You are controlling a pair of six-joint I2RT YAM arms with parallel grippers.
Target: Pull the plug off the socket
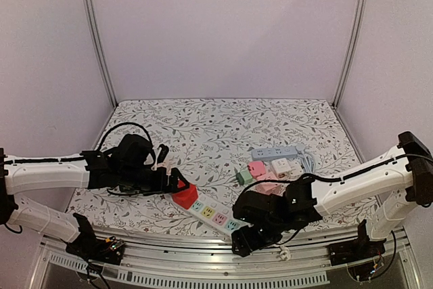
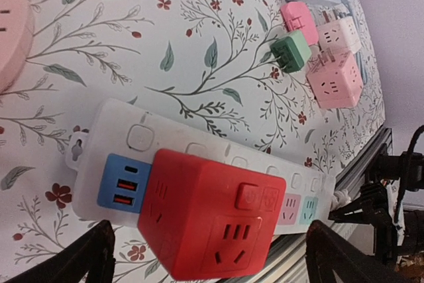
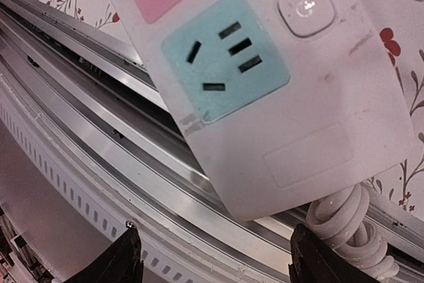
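Note:
A red cube plug point(image 1: 186, 195) sits in the left end of a white power strip point(image 1: 215, 214), the socket, which lies slantwise near the table's front edge. My left gripper point(image 1: 177, 182) is open. In the left wrist view its dark fingers point(image 2: 86, 256) stand on either side of the red plug point(image 2: 212, 220), apart from it. The strip point(image 2: 165, 140) has a blue USB panel beside the plug. My right gripper point(image 1: 245, 238) is open over the strip's cable end point(image 3: 318, 130), with both fingertips point(image 3: 122, 262) clear of it. The coiled white cable point(image 3: 348, 230) leaves that end.
Pink, green and white cube adaptors point(image 1: 265, 169) and a grey-blue power strip point(image 1: 274, 152) lie behind the white strip. A pink round object point(image 2: 10, 24) is at the left wrist view's edge. An aluminium rail point(image 3: 99, 97) runs along the table's front edge, under the strip's end.

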